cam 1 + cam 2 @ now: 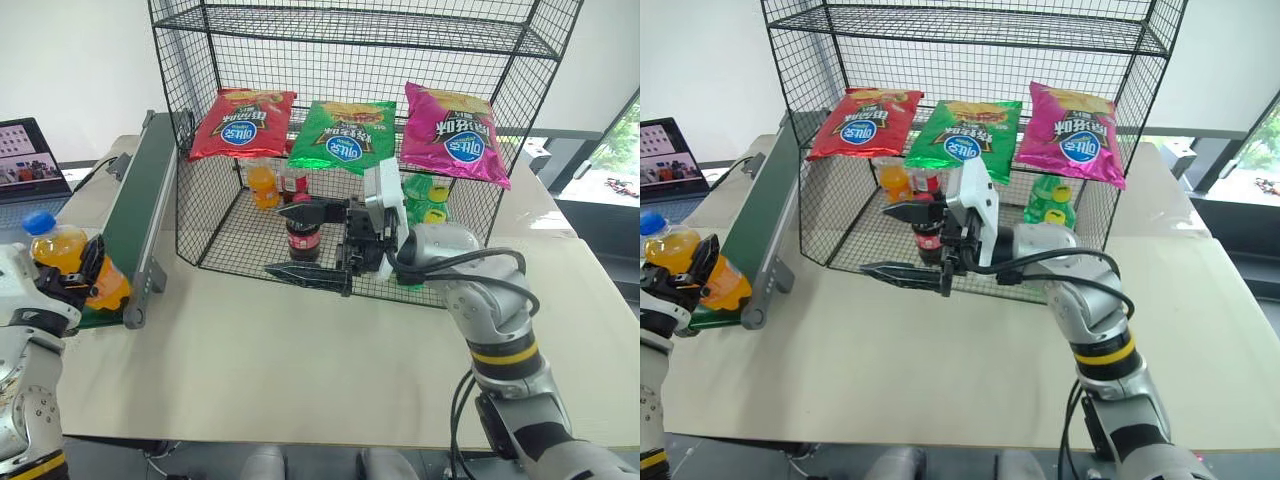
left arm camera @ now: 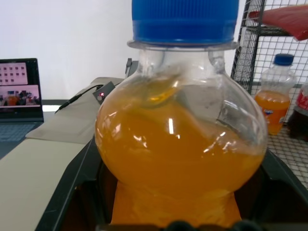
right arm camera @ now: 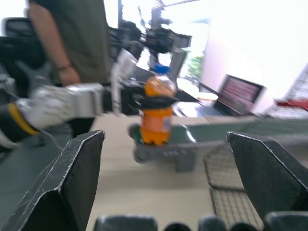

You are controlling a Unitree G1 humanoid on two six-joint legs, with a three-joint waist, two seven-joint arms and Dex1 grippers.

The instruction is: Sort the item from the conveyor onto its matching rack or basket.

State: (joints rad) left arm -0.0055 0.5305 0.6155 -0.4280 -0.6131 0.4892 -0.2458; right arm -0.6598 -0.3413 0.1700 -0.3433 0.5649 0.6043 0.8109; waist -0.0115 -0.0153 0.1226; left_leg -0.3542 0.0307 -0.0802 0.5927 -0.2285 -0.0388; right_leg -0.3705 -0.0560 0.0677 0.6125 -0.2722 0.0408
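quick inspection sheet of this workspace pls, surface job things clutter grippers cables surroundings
surface: beige table, bare in front of the rack
job's things: orange soda bottle held at the conveyor end; black wire rack behind
clutter: three chip bags, bottles inside the rack
grippers: left gripper shut on the bottle; right gripper open, empty
cables: black cable on right arm
surroundings: laptop; person standing nearby

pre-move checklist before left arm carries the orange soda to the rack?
1. Left claw shut on the orange soda bottle: ok.
2. Blue cap on: ok.
3. Bottle lifted clear of the conveyor: cannot tell.
4. Right claw open and holding nothing: ok.
5. Path to the wire rack: not ok, right claw sits in front of the rack.
6. Matching orange bottle already on the lower tier: ok.
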